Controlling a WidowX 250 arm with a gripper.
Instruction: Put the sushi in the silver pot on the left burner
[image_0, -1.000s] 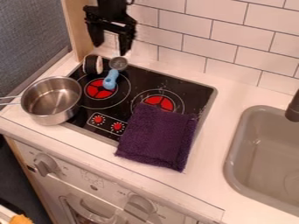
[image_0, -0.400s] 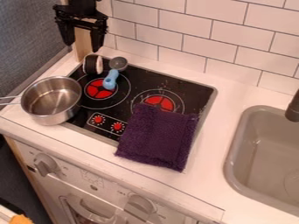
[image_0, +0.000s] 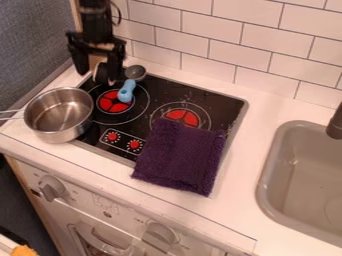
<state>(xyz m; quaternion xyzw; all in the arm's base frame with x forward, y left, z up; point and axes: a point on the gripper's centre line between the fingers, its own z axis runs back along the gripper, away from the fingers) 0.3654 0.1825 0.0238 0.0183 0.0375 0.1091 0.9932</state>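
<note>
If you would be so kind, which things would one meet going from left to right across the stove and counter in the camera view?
Silver pot → sushi → blue-handled spoon → purple cloth → sink.

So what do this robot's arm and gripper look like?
The arm is black, with a blocky, segmented build and a thin dark cable looping out at the side nearer the tiled wall. The gripper is black too: a wide, angular body carrying two chunky fingers that narrow toward their tips. I can't make out any markings on either.
</note>
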